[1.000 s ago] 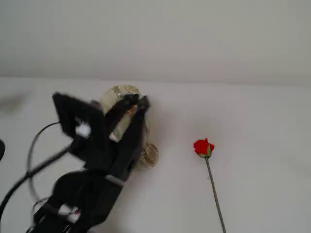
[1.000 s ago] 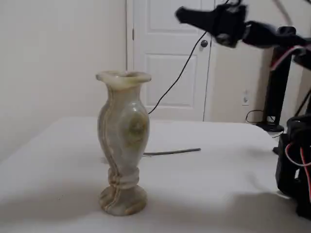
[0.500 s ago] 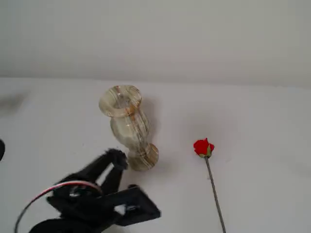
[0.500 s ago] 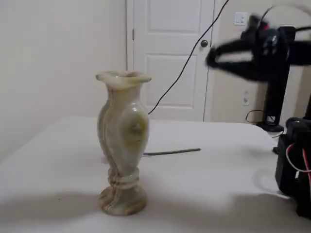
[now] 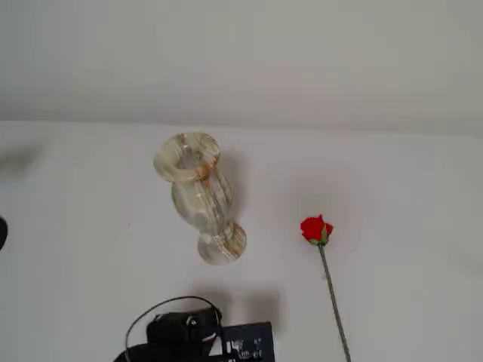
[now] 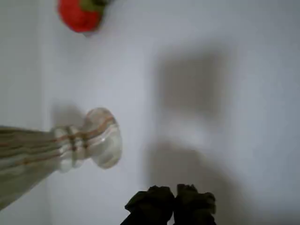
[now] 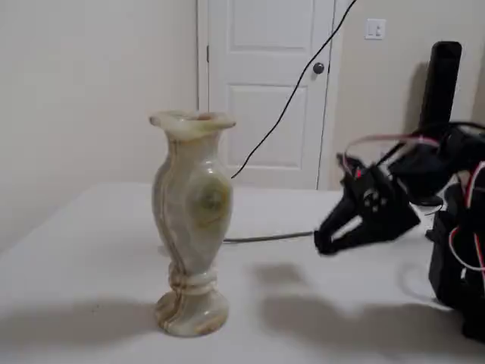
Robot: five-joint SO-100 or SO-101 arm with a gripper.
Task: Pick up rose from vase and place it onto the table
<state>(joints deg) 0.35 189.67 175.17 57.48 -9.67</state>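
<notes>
One rose (image 5: pixel 316 229), one vase (image 5: pixel 198 197), and they are already apart: rose is out of the vase, lying flat on the table (image 5: pixel 407 196).

- Landmark = vase. It stands upright, mouth empty in both fixed views (image 7: pixel 192 220).
- Rose: in a fixed view the bloom lies near the vase foot, to its right, not touching; stem runs away from the bloom toward the bottom edge of the picture. In the wrist view only the red bloom (image 6: pixel 79 14) shows, at the top edge, apart from the vase foot (image 6: pixel 101 138). In the other fixed view the bloom is hidden behind the vase; only the thin stem (image 7: pixel 269 238) shows, flat on the table beyond it.
- Gripper (image 7: pixel 324 244): well clear of the vase, on its right in that fixed view, low over the table, holding nothing. Wrist view shows the two fingertips (image 6: pixel 150 201) pressed together, no gap, so clenched and empty (image 6: pixel 174 199).

Progress: judged from this layout, pick and place both look done. Rose rests on the table, nothing is left in the vase, nothing in the jaws. Remaining work is at most parking the arm.
</notes>
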